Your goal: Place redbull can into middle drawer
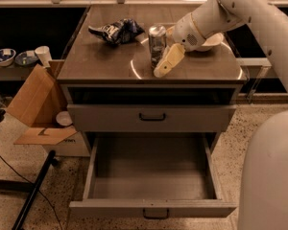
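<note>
The redbull can (156, 43), slim and silver, stands upright on the top of the grey cabinet (101, 63), near the middle. My gripper (162, 65) is at the can's right side and looks open. One cream finger (169, 60) slants down in front of the can and close against it, and the other is hidden behind it. The can still rests on the cabinet top. The middle drawer (153, 178) is pulled out wide below, its flat grey floor bare and its small dark handle at the front.
A dark blue chip bag (116, 30) lies at the back left of the cabinet top. A white bowl (210, 43) sits behind my wrist. The drawer above (152, 117) is closed. A cardboard box (36, 107) stands left of the cabinet. My own body (273, 176) fills the lower right.
</note>
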